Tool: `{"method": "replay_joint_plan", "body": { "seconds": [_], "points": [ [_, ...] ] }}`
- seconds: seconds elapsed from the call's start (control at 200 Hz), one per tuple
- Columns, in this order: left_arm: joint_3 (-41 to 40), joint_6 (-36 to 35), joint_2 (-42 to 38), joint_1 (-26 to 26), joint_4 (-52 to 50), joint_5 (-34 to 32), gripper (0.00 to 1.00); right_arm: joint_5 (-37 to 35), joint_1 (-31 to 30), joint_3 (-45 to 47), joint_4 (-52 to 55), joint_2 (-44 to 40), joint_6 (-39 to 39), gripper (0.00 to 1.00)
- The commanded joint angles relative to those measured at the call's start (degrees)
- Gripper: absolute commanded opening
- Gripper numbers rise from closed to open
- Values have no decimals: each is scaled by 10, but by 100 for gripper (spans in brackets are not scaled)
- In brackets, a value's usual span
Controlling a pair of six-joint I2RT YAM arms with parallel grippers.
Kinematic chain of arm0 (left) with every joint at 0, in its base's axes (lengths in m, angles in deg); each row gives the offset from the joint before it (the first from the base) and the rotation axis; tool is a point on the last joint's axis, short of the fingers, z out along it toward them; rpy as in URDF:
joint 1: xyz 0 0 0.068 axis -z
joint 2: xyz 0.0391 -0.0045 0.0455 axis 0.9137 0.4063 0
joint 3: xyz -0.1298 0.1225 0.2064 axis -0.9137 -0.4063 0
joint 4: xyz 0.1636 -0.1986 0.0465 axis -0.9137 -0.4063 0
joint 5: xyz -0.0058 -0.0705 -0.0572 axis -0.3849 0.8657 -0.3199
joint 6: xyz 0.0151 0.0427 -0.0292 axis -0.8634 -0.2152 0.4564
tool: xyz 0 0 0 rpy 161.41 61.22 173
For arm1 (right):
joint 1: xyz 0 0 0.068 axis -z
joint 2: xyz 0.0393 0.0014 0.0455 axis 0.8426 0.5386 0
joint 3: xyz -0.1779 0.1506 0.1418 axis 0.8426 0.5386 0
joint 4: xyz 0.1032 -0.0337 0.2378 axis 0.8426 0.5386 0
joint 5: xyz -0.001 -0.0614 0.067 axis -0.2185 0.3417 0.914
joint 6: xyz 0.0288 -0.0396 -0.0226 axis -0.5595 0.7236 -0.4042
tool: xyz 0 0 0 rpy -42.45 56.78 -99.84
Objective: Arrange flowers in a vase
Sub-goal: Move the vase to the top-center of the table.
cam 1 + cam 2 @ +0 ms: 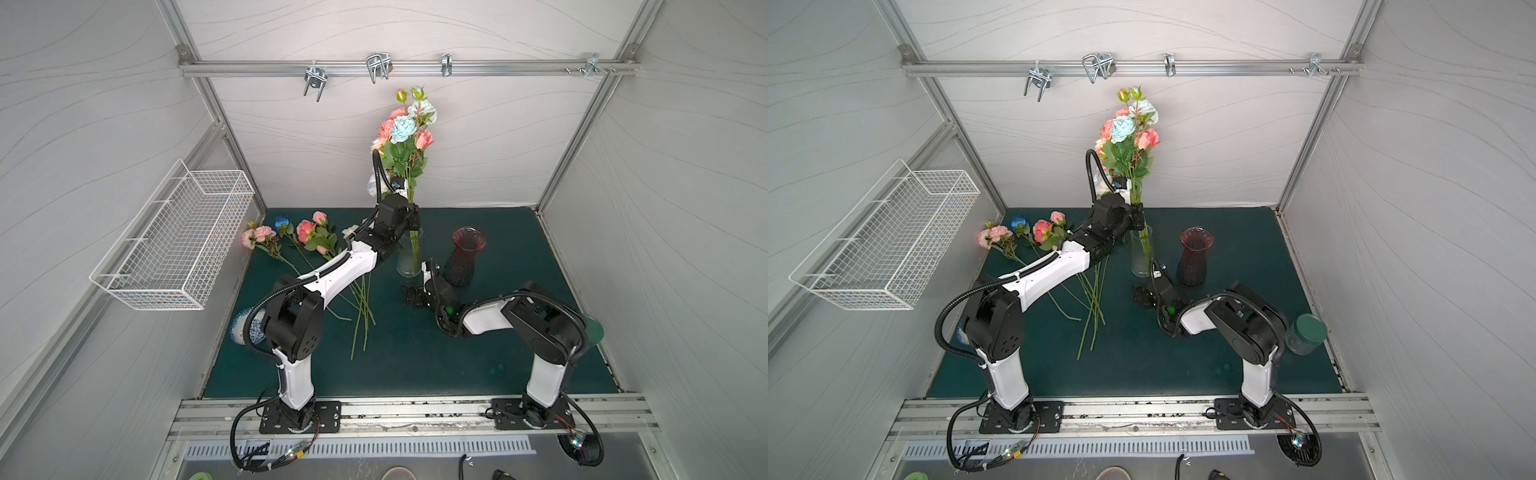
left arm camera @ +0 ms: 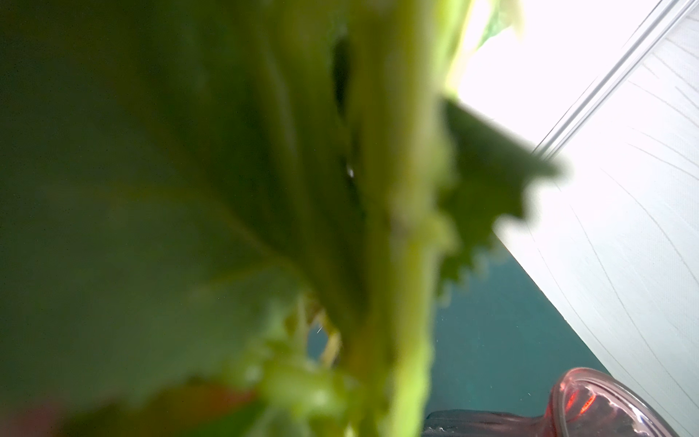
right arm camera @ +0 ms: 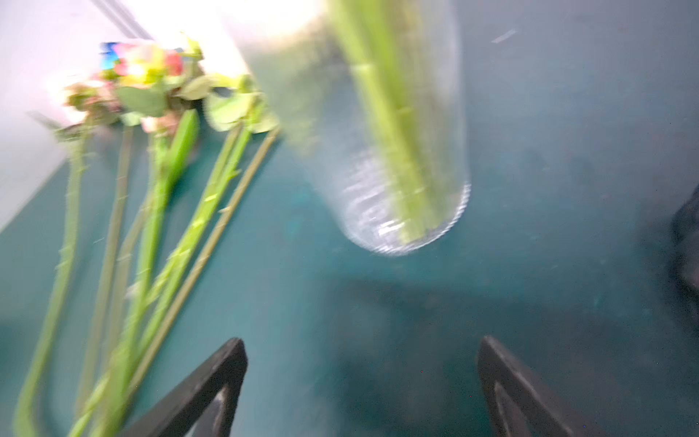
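Left hand (image 1: 411, 220) clamped shut on the flower bunch (image 1: 405, 133), whose stems stand in the clear vase (image 1: 409, 262) at mid-frame in both top views.
Right hand (image 1: 415, 297) gapes empty, low over the tabletop (image 1: 415, 365) just below that vase; loose flowers (image 1: 307, 237) lie centre-left. Grip seems just above the rim.

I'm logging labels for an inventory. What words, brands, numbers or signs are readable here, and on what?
None can be read.
Blue-and-white patch at the wrist of the left arm: too small to read, if it is text at all.
White tag at the wrist of the right arm: too small to read.
Flowers, clear vase, red vase: no markings visible.
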Motion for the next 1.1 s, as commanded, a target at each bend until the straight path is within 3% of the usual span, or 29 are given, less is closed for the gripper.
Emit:
{"method": "replay_joint_plan", "body": {
  "seconds": [0.0, 0.105, 0.23, 0.37, 1.096],
  "points": [
    [-41, 14, 28, 26, -118, 36, 0, -5, 7, 32, -28, -16, -12, 93],
    [-48, 12, 20, 30, -120, 31, 0, 1, 17, 27, -7, -10, -20, 74],
    [-56, 17, 8, 31, -121, 28, 21, 12, 26, -10, 39, 2, -15, 50],
    [-65, 21, 0, 32, -119, 28, 36, 7, 27, -34, 51, 19, -15, 48],
    [5, -12, 66, -8, -143, 33, 35, 22, 64, -248, 156, 164, -40, 38]
  ]
}}
